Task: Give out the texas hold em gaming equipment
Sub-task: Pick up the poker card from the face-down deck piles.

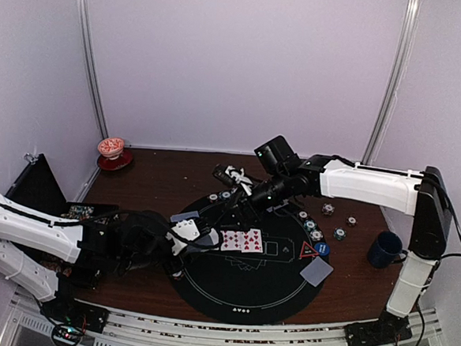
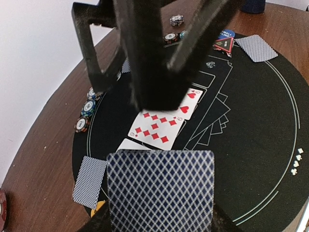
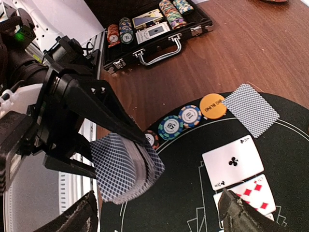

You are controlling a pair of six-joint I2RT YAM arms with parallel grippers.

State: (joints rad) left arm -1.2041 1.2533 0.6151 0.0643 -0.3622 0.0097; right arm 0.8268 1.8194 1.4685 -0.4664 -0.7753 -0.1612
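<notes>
**A:** While your left gripper (image 3: 123, 154) is clamping the stack of grey-blue-backed playing cards (image 3: 126, 171) over the left side of the round black felt mat (image 2: 260, 145), your right gripper (image 3: 159, 220) is hovering just beside it with its fingers spread wide and nothing between them. I'd say you are dealing the face-up row.

**B:** Agreed. You are looking at an ace of clubs (image 3: 233, 162), a nine of diamonds (image 2: 155, 128) and a hearts card (image 2: 188, 102) lying in line at the centre. The next move is asking you to pinch only the top card, slide it off and lay it beyond the hearts card.

**A:** The stack's edges are fanning slightly, so you are risking two cards at once. Take the uppermost edge alone.

**B:** For room, you are working tight. Both arms are crowding the same patch above the mat. The small edge-striped poker chips (image 2: 87, 108) and the orange round button (image 3: 213, 105) are lining the left rim, and a face-down card (image 2: 89, 181) is lying near them. The printed outlines past the hearts card are showing bare felt, so that is where you are getting open space.
</notes>
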